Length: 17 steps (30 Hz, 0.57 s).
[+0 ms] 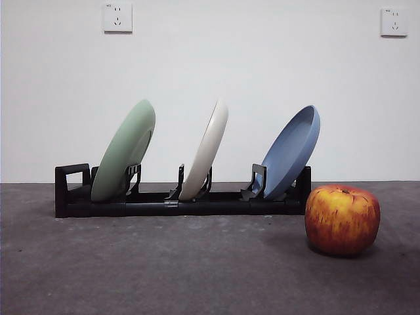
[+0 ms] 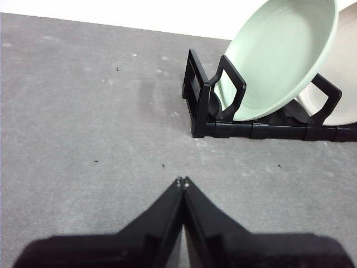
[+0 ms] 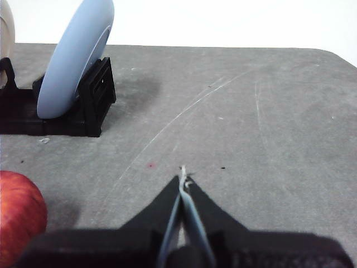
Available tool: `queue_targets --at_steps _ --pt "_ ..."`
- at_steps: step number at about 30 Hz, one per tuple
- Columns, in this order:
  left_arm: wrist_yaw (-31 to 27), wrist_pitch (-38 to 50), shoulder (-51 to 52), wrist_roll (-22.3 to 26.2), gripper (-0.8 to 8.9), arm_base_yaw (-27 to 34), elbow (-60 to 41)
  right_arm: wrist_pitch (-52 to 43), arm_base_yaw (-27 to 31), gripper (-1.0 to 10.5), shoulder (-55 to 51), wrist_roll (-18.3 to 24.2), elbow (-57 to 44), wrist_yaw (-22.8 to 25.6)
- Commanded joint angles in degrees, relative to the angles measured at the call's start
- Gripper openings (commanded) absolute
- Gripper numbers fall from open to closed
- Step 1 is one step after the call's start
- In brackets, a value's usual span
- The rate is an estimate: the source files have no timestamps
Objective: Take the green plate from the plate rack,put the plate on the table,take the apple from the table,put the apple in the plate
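Standing on the table (image 1: 164, 269): a plate rack (image 1: 177, 203) holding three plates, with an apple (image 1: 342, 219) set apart from it.
Plate rack: a long, low black frame is seen across the middle of the front view, with its squared loop handle at the end nearest the green plate.
Green plate (image 1: 123, 159): it is held upright in the end slot beside the handle and is tilted, leaning the same way as the other two.
White plate (image 1: 206, 152): it is held in the middle slot, tilted likewise.
Blue plate (image 1: 292, 152): it is held in the slot at the far end from the handle, nearest the apple.
Apple: red with yellow streaks, it is placed directly on the table, in front of the rack's blue-plate end and not touching it.
Left gripper (image 2: 182, 181): its jaws are pressed together with nothing between them; it is held above bare table, well apart from the rack's handle end.
Right gripper (image 3: 183, 177): its jaws are likewise closed on nothing; it is held above bare table, with the apple off to one side.
Wall sockets (image 1: 117, 18): two are mounted on the white wall behind.
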<state>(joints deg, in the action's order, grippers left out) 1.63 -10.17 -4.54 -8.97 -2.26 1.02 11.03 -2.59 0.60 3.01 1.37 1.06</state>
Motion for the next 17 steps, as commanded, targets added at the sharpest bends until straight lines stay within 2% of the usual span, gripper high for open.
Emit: queue_targets --at_steps 1,5,7,13,17 --pt "-0.15 0.81 0.02 0.63 -0.03 0.07 -0.39 -0.46 0.00 0.0 -0.04 0.17 -0.52 0.02" --pt "-0.15 1.64 0.02 0.57 -0.03 0.09 -0.39 -0.48 0.00 0.0 -0.04 -0.26 -0.52 -0.31" --pt "-0.13 2.54 0.02 -0.04 -0.03 0.07 -0.39 -0.48 0.00 0.0 -0.04 -1.95 -0.52 -0.66" --pt "-0.13 4.92 0.02 -0.33 -0.03 0.07 -0.37 -0.55 0.00 0.0 -0.04 -16.28 -0.52 -0.66" --pt "0.61 6.58 0.02 -5.46 -0.03 0.07 0.50 -0.72 0.00 0.0 -0.04 -21.81 0.28 -0.92"
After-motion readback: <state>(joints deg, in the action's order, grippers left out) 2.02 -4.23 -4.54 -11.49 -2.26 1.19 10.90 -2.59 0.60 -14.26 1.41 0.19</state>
